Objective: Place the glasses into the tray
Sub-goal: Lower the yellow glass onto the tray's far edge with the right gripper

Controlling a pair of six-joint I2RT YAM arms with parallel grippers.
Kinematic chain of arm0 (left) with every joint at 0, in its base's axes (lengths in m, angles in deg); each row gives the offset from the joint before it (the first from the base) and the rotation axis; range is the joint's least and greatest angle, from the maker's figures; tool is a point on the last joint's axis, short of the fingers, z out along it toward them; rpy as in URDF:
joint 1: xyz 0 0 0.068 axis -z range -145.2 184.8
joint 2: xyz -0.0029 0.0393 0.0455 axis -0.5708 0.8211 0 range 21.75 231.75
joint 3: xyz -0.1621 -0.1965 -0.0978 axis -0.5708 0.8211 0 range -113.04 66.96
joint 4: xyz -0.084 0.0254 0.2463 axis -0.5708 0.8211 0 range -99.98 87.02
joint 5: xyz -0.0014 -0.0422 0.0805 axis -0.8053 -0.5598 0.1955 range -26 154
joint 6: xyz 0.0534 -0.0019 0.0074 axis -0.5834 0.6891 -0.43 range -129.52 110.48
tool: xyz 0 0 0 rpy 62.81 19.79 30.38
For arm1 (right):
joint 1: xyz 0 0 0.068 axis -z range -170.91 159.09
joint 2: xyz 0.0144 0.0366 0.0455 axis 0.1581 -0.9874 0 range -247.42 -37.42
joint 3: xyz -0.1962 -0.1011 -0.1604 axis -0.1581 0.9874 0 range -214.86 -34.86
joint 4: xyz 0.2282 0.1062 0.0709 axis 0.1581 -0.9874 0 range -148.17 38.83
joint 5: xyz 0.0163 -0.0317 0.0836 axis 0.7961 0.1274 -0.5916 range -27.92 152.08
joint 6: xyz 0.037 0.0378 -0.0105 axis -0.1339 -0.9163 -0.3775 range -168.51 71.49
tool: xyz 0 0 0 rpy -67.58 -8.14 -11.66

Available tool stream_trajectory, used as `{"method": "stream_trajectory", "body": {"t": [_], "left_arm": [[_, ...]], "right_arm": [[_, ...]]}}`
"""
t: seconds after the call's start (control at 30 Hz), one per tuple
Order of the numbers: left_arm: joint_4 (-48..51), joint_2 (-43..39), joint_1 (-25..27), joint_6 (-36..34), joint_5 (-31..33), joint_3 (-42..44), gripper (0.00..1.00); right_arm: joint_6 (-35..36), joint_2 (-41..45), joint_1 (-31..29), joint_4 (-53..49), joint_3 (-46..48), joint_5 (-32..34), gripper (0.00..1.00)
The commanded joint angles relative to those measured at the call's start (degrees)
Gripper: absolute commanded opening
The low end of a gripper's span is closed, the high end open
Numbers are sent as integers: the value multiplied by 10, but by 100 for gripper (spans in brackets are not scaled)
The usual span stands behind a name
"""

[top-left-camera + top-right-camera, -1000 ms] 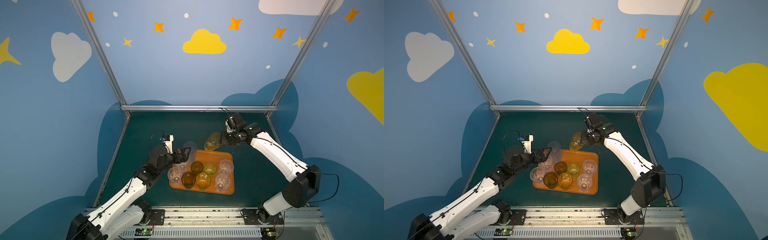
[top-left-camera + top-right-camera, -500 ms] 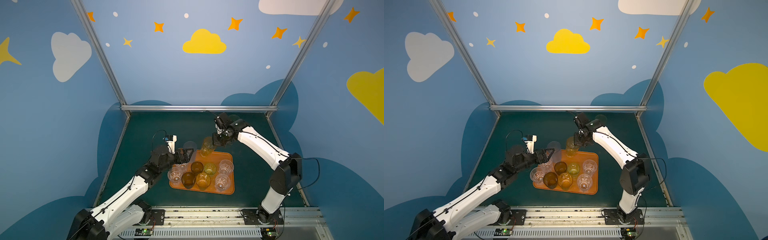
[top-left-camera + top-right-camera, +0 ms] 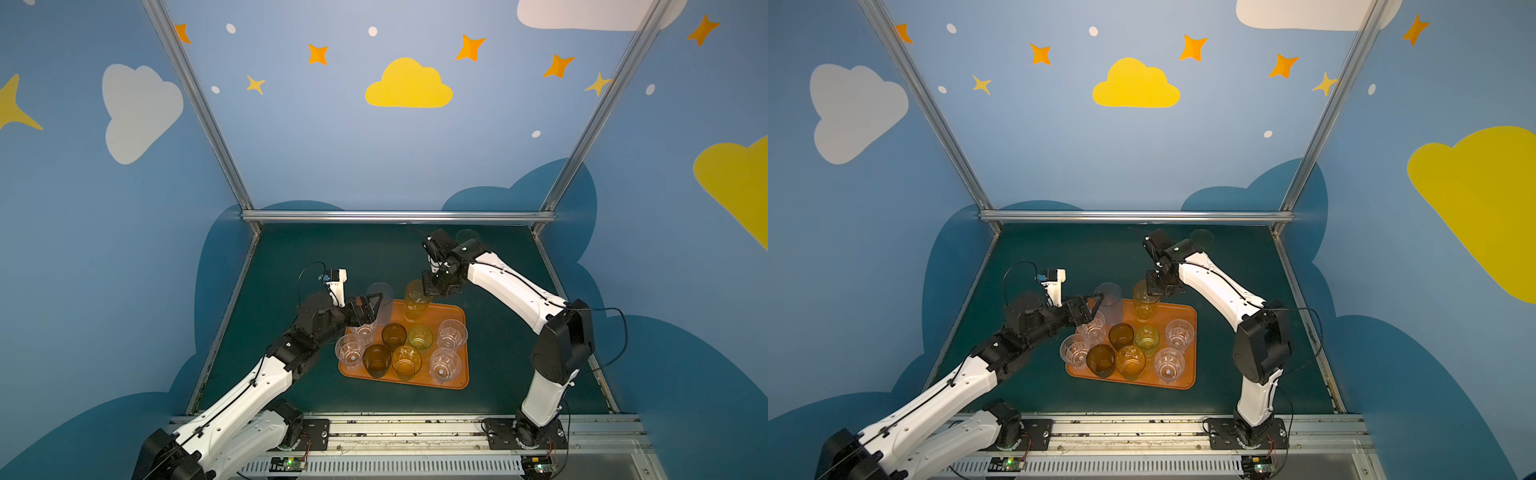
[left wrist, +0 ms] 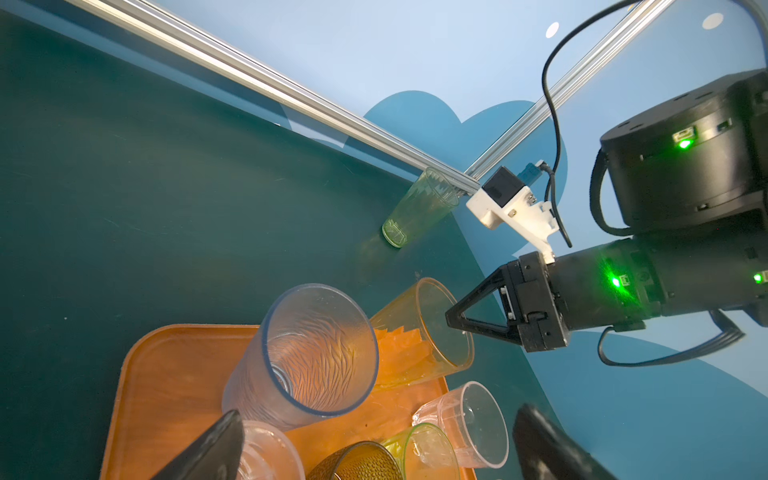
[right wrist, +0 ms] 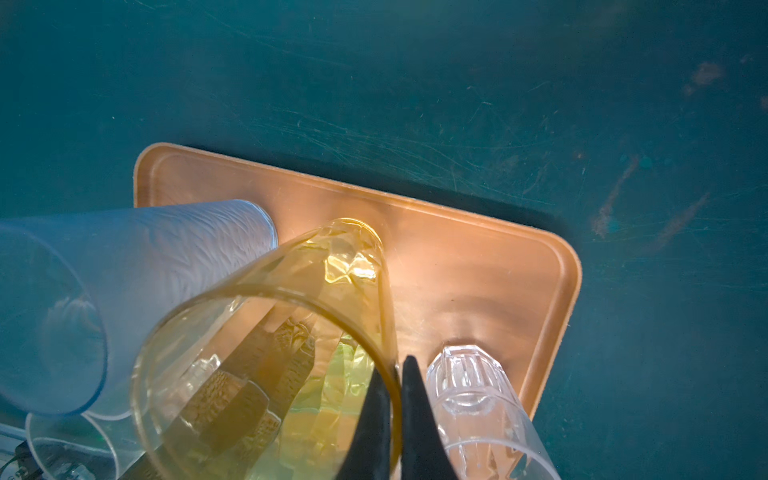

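Note:
The orange tray (image 3: 446, 311) (image 3: 1183, 311) (image 5: 478, 266) holds several short glasses: clear faceted, brown, green and amber. My right gripper (image 3: 428, 286) (image 5: 401, 361) is shut on the rim of a tall yellow glass (image 3: 415, 301) (image 3: 1144, 303) (image 5: 270, 332). That glass is slightly tilted with its base at the tray's far edge. A tall frosted bluish glass (image 3: 382, 303) (image 4: 307, 353) stands in the far left corner. My left gripper (image 3: 370, 309) (image 4: 378, 415) is open beside it, holding nothing. Another tall glass (image 4: 419, 208) stands on the mat near the back rail.
An aluminium rail (image 3: 395, 216) and blue walls close off the green mat (image 3: 332, 257) at the back and both sides. The right arm's elbow (image 3: 561, 345) stands right of the tray. Bare mat lies left of and behind the tray.
My right arm has swung left with the tall yellow glass, from over the mat behind the tray to the tray's far edge, and the glass is now more upright. The left arm has barely moved.

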Motion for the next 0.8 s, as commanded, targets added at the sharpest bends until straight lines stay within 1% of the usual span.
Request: {"method": "stream_trajectory", "body": {"t": [0.0,0.23,0.37,0.43,0.5,0.6,0.7,0.73,0.77], "left_arm": [[-3,-2,2,-1,7,3,100],[5,15,2,2,9,-4,100],[10,17,2,3,13,-6,100],[10,17,2,3,15,-6,100],[11,17,2,3,17,-6,100],[11,17,2,2,18,-6,100],[12,17,3,2,18,-6,100],[12,18,3,3,18,-6,100],[11,17,3,3,18,-6,100]], "right_arm": [[6,-10,-3,-8,-20,2,0],[5,-25,-4,-6,-19,-5,0],[4,-34,-4,-3,-19,-13,8],[3,-36,-4,-2,-19,-17,10],[2,-36,-4,1,-18,-19,14],[2,-35,-4,0,-20,-19,24],[1,-31,-5,0,-20,-17,37],[1,-30,-4,-1,-20,-17,38],[2,-29,-4,0,-21,-17,41]]}}
